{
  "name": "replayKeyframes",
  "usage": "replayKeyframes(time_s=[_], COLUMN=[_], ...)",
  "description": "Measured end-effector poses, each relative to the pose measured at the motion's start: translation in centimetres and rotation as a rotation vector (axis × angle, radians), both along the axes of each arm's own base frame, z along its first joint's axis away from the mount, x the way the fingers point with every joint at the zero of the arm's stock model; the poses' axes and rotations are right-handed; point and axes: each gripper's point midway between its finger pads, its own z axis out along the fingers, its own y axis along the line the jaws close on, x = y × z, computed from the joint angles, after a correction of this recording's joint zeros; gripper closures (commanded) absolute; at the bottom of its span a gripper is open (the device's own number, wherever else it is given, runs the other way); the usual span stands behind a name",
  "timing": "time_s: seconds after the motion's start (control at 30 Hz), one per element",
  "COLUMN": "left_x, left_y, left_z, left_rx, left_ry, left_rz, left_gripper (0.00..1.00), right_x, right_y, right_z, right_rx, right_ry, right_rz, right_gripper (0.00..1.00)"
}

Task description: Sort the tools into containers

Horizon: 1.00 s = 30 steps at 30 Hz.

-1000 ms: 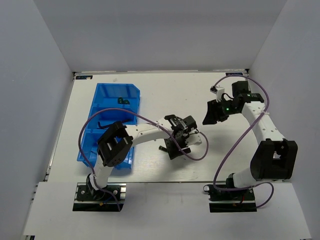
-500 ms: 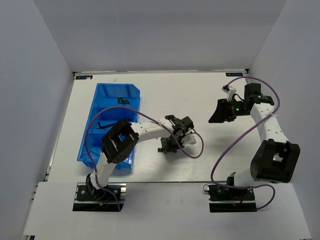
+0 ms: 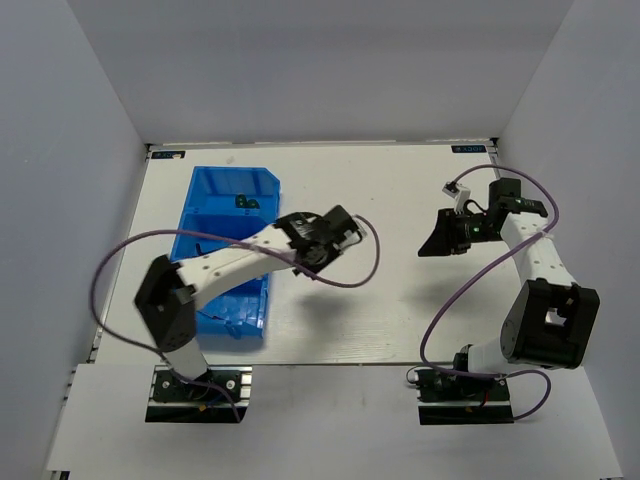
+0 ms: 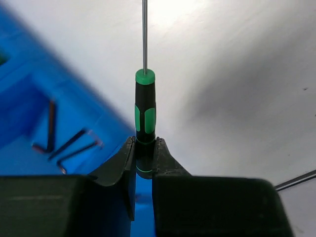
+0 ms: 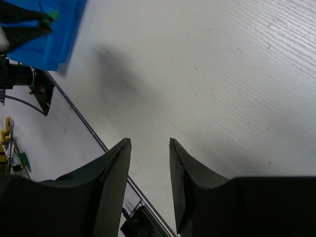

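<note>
Left hand (image 4: 144,148) clamped tight on the black-green handle of the screwdriver (image 4: 145,106), shaft pointing to top of frame; in the top view it sits mid-frame, just right of the bins (image 3: 215,185). Right hand (image 5: 149,148) mid-right, jaws partly apart, nothing between them, over the counter (image 5: 222,74). Bins run up the left side: hex keys (image 4: 51,126) in the middle one, green tools (image 3: 248,203) in the far one.

The left hand (image 4: 144,148) now clamps the green-black screwdriver (image 4: 145,111), up off the counter (image 3: 400,190), where a second ago it stood open low at mid-counter. Its arm now reaches left to the bins' (image 3: 213,182) right edge. The right hand (image 5: 149,143) sits a little farther right, its jaws narrower than before.
</note>
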Motion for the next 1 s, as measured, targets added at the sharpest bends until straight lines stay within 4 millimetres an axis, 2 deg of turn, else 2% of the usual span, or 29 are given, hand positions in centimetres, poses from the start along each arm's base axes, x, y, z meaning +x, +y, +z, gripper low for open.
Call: replayKeyframes(time_s=[0.1, 0.17, 0.23, 0.37, 0.5, 0.63, 0.7, 0.77, 0.87, 1.0], left_x=[0.2, -0.6, -1.9, -4.1, -5.2, -6.8, -8.2, -9.7, -10.8, -10.7], left_y=[3.2, 5.9, 8.8, 12.4, 15.3, 18.3, 19.7, 20.9, 22.1, 22.4], left_z=[4.4, 6.0, 6.5, 5.6, 5.1, 5.7, 4.7, 2.5, -0.4, -1.4], left_rx=[-0.095, -0.15, -0.192, -0.203, -0.198, -0.356, -0.475, -0.568, -0.646, -0.682], left_ry=[-0.121, -0.172, -0.204, -0.216, -0.26, -0.334, -0.335, -0.311, -0.307, -0.335], left_rz=[0.156, 0.251, 0.347, 0.498, 0.697, 1.002, 1.17, 1.339, 1.549, 1.687], left_gripper=[1.0, 1.0, 1.0, 1.0, 1.0, 1.0, 1.0, 1.0, 1.0, 1.0], right_x=[-0.2, -0.2, 0.0, 0.4, 0.6, 0.9, 1.0, 1.0, 0.9, 0.9], right_y=[0.1, 0.1, 0.1, 0.0, 0.1, 0.2, 0.2, 0.3, 0.3, 0.5], right_z=[-0.3, -0.3, -0.2, -0.6, -1.1, -1.2, -1.2, -1.1, -1.0, -0.9], right_rx=[0.008, 0.012, 0.017, 0.028, 0.05, 0.059, 0.063, 0.066, 0.072, 0.084], right_ry=[0.009, 0.009, 0.003, 0.015, 0.055, 0.069, 0.068, 0.069, 0.069, 0.067], right_rz=[0.001, 0.0, -0.003, -0.01, -0.017, -0.022, -0.021, -0.021, -0.02, -0.015], right_gripper=[0.56, 0.56, 0.55, 0.55, 0.55, 0.55, 0.55, 0.53, 0.53, 0.53])
